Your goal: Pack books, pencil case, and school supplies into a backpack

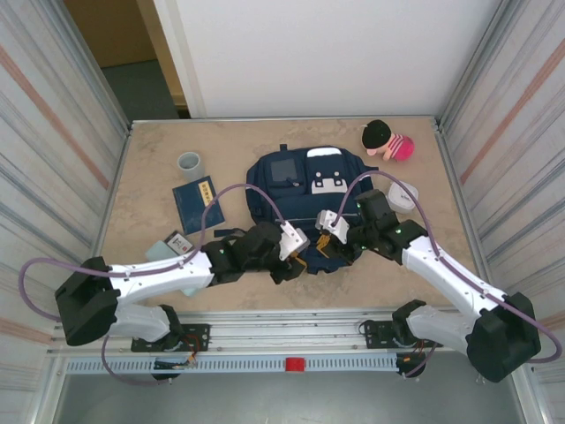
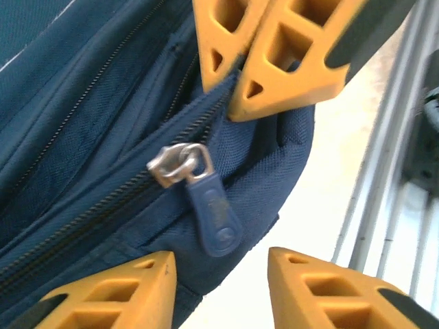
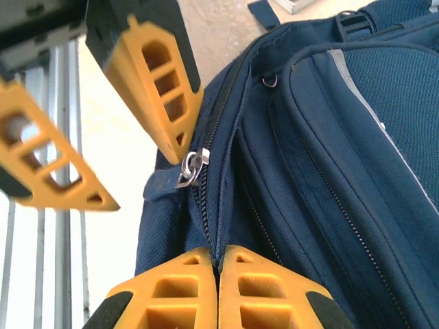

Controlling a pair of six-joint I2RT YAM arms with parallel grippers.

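The navy backpack (image 1: pixel 305 185) lies in the middle of the table, its near end under both grippers. My right gripper (image 3: pixel 218 264) is shut on a fold of backpack fabric beside the zip (image 3: pixel 206 199). My left gripper (image 2: pixel 223 281) is open, its fingers apart on either side of the blue zipper pull (image 2: pixel 216 216), which hangs free from the metal slider (image 2: pixel 175 164) just ahead of the gap. The dark navy book (image 1: pixel 196 200) lies left of the backpack. The pale teal pencil case (image 1: pixel 161 250) is partly hidden by my left arm.
A grey cup (image 1: pixel 190 162) stands at the back left. A pink and black plush toy (image 1: pixel 388 141) lies at the back right, and a white object (image 1: pixel 399 194) sits right of the backpack. The metal rail (image 2: pixel 384 171) runs along the table's near edge.
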